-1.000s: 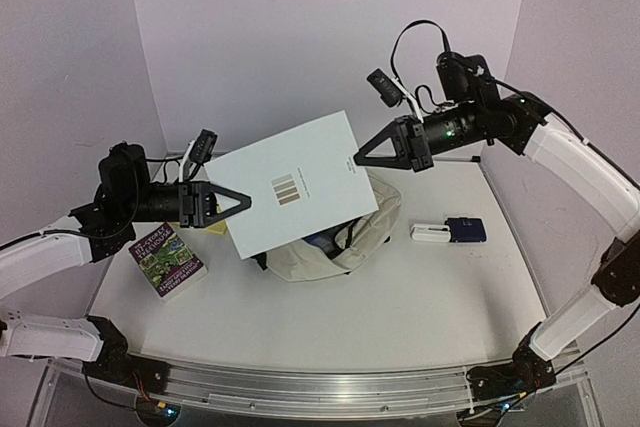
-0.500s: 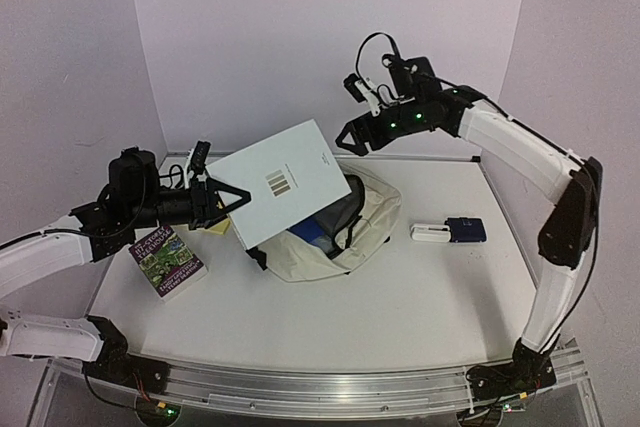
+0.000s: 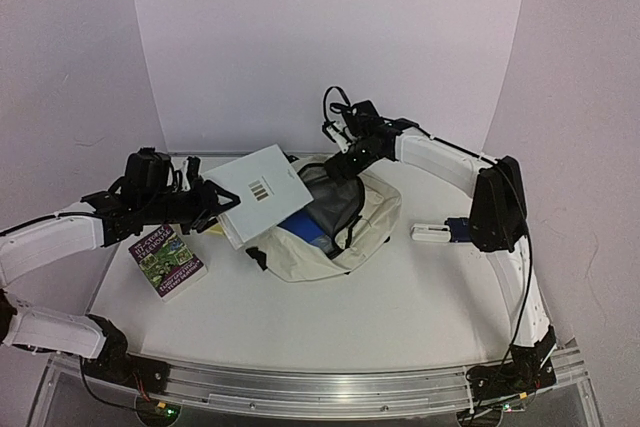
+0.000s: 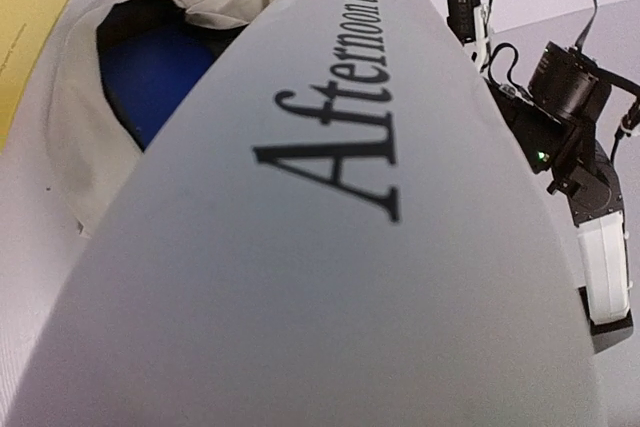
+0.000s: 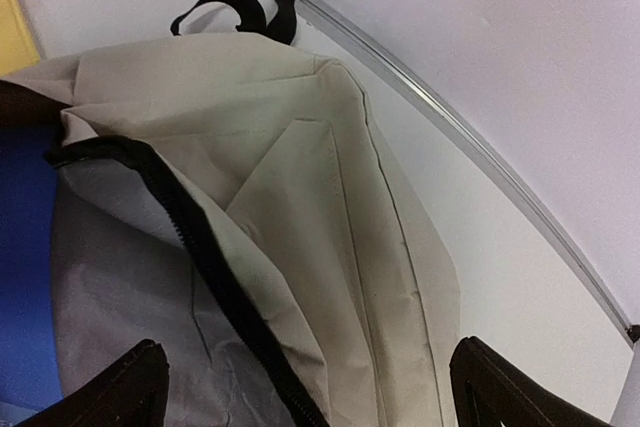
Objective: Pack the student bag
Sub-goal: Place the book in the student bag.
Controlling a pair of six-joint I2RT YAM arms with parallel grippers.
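Observation:
The student bag (image 3: 365, 232) lies in mid-table with its mouth gaping; cream fabric, black zipper (image 5: 205, 257) and grey lining (image 5: 110, 297) show in the right wrist view. A blue item (image 3: 303, 228) sits inside. My left gripper (image 3: 220, 206) is shut on the left edge of a white book (image 3: 255, 194), held tilted over the bag's left rim. That book's cover (image 4: 330, 247), titled "Afternoon tea", fills the left wrist view and hides the jaws. My right gripper (image 3: 341, 168) (image 5: 315, 397) hangs open just above the bag's rear rim, holding nothing.
A colourful book (image 3: 167, 260) lies left of the bag and a yellow pad (image 3: 208, 228) (image 4: 20, 37) peeks out behind it. On the right rest a white item (image 3: 430, 233) and a dark blue one (image 3: 460, 228). The table's back rail (image 5: 470, 137) runs close behind the bag.
My right gripper opened, let go of the white book's right corner and came down to the bag's rear rim. My left gripper lowered the book toward the bag.

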